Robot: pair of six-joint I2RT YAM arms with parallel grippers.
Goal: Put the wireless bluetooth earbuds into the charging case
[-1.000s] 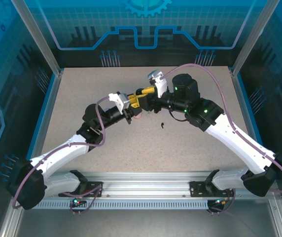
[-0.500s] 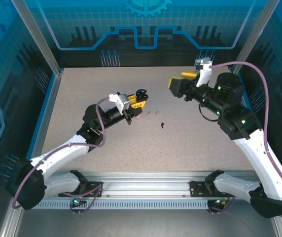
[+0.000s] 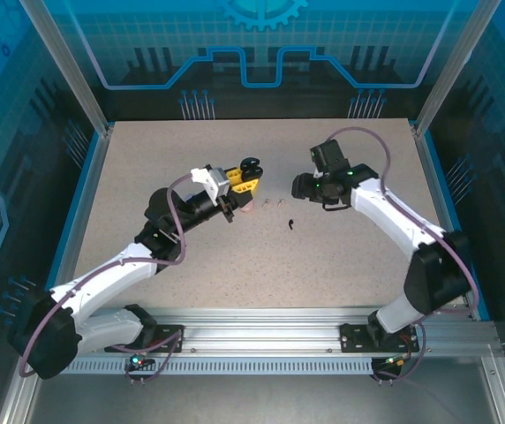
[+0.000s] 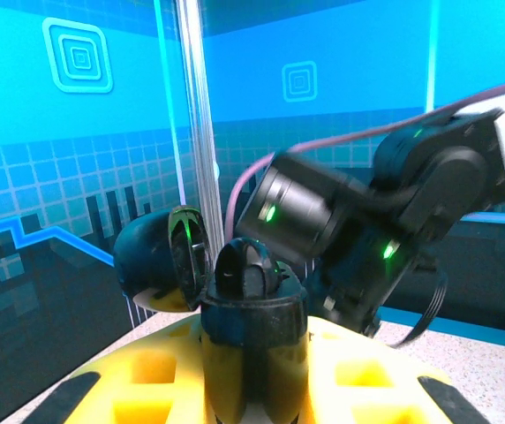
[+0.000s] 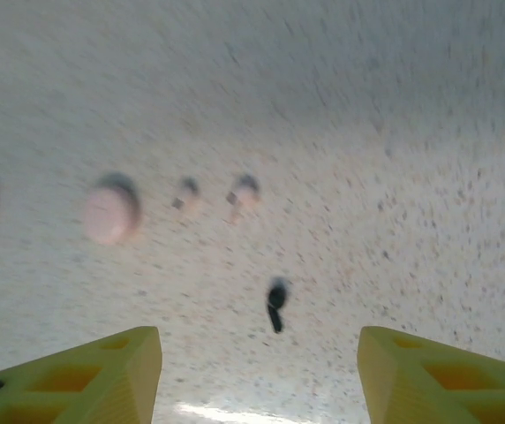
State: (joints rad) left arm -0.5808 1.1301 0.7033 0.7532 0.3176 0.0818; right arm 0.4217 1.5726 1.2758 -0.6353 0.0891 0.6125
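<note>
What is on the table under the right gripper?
A black earbud lies on the table just ahead of the right gripper. The table directly under its fingers is bare.

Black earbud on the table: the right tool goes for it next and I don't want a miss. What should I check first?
1. Right tool open: ok, jaws stand apart.
2. Black earbud lying free on the table: ok, nothing touches it.
3. Earbud lined up with the tool: ok, roughly centred ahead of it.
4. Clear of the pink earbuds: ok, apart.
5. Left tool holding the black case, lid open: ok.
6. Free slot in the case: cannot tell, its inside is dark.
</note>
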